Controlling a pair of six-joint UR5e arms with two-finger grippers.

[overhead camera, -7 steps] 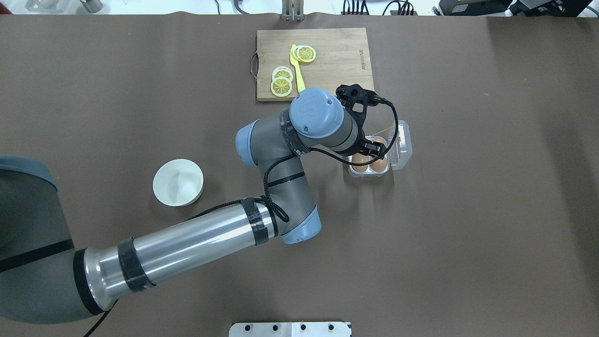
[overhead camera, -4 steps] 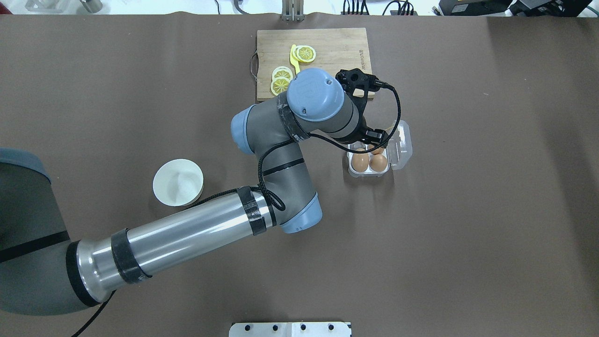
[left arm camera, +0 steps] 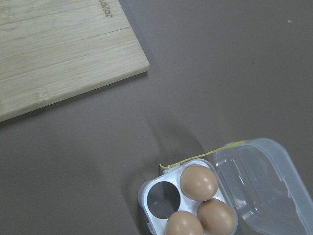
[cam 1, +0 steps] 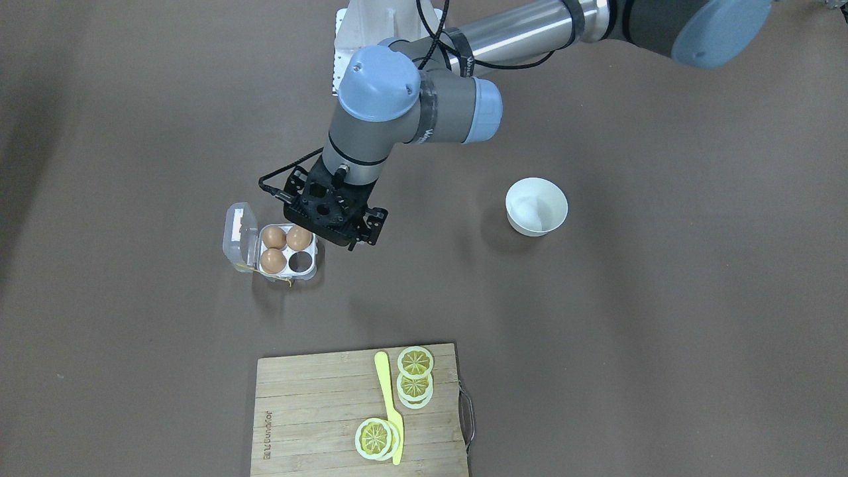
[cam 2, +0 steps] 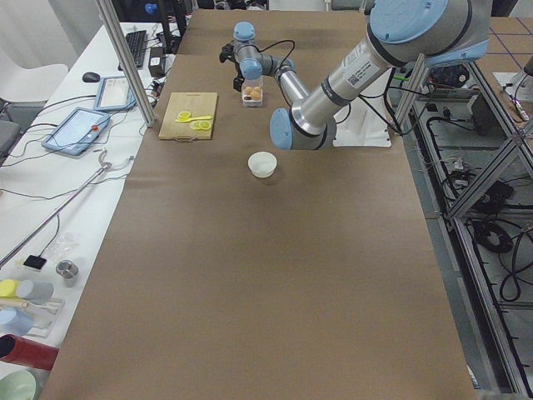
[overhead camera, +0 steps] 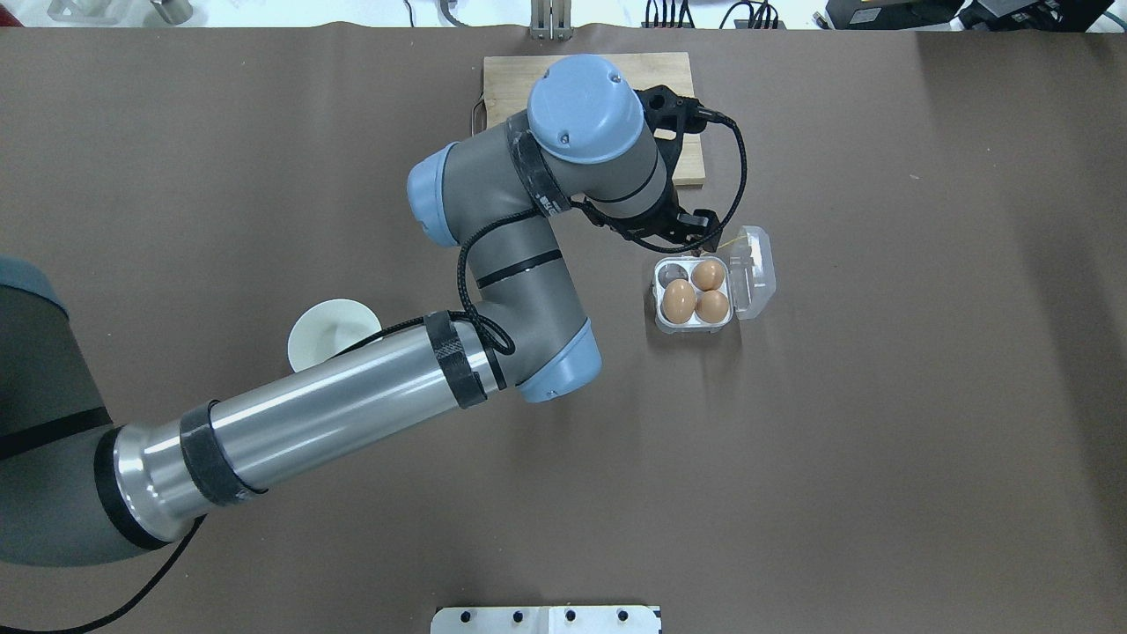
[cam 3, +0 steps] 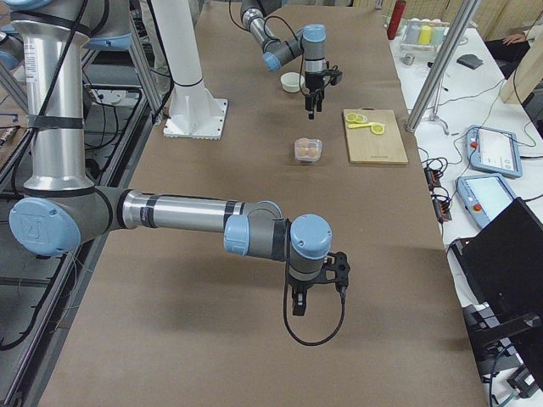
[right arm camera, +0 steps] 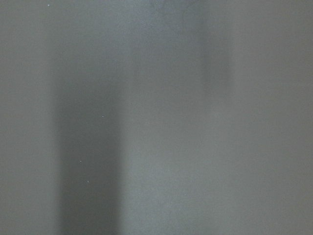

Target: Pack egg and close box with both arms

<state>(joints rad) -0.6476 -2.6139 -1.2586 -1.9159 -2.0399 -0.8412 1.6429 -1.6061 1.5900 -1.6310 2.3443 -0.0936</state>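
The egg (overhead camera: pixel 708 274) is sitting in a far cell of the open-lidded box (overhead camera: pixel 760 273), just below the left gripper (cam 1: pixel 361 230), which is hovering beside it. I cannot tell either gripper's opening. The right gripper (cam 3: pixel 297 309) is hanging well apart.

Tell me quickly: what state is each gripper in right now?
Left gripper: cannot be told; the wrist mostly hides its fingers, beside the open box.
Right gripper: cannot be told; it shows only in the side view, away from the box.
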